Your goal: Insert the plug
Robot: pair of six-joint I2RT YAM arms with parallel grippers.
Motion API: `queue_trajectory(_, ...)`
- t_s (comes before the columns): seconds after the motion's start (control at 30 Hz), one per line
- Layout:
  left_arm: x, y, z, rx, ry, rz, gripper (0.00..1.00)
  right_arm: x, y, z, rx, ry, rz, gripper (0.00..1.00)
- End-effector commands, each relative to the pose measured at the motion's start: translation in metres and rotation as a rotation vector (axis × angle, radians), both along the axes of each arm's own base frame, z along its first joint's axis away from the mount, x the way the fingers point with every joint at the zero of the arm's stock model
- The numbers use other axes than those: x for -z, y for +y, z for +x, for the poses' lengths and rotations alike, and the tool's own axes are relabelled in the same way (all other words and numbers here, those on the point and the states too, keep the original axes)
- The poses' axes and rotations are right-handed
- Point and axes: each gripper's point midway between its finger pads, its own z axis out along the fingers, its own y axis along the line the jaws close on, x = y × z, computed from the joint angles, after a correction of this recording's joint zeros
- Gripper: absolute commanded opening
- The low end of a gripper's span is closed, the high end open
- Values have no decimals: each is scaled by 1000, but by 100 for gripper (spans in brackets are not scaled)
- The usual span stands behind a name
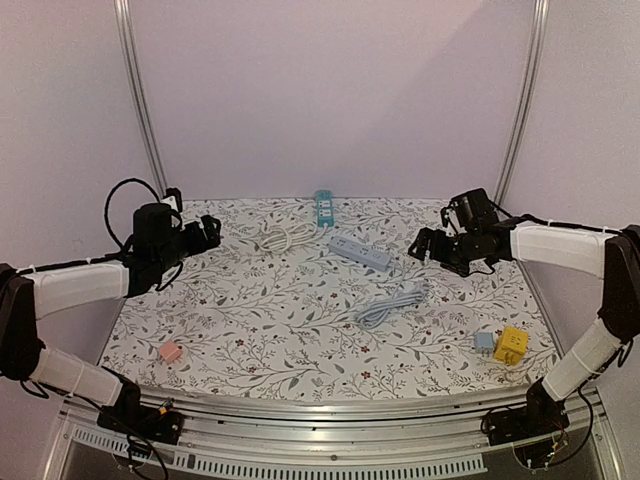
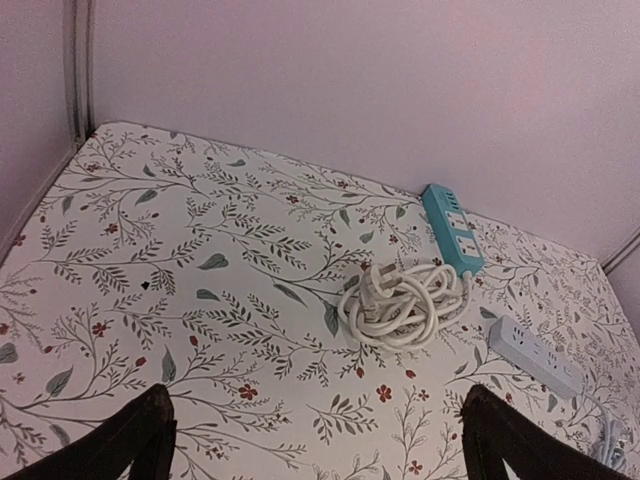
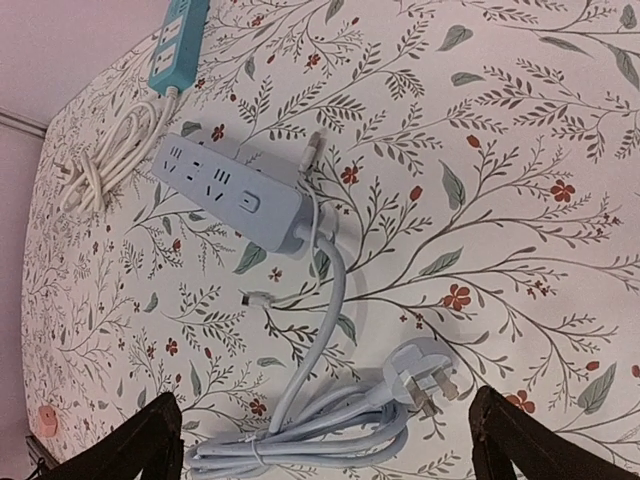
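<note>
Jaws of left gripper [image 1: 208,230] and right gripper [image 1: 422,246] stand spread, empty (nothing grasped yet); grey plug [image 3: 425,373] lies by its coiled lead [image 3: 300,440], near-right of grey power strip [image 3: 228,190], so best pinch its body squarely, prongs clear.

The surface [image 1: 300,330] is white, printed with grey-green leaves and small red flowers. Beyond the left claw [image 1: 210,232] and right claw [image 1: 420,245] rises a plain lilac wall [image 1: 330,100]. A slanting metal post [image 1: 141,100] stands outside each claw. The light is soft and even.
</note>
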Motion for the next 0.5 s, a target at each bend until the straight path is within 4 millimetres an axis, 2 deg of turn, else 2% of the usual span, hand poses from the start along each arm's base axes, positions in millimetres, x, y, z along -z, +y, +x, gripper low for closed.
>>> queue_trajectory(0.0,3,-2,0,13,3,11,99,-4,13,31,16,-53,23,98)
queue_trajectory(0.1,5,-2,1,14,7,13,99,9,23,43,-8,-29,23,92)
queue_trajectory(0.23,10,-4,4,16,21,17,99,31,36,53,-41,27,30,80)
queue_trajectory(0.33,11,-3,5,13,26,20,99,51,39,57,-44,74,21,74)
queue_trajectory(0.47,12,-3,6,9,28,23,100,64,43,58,-50,117,19,64)
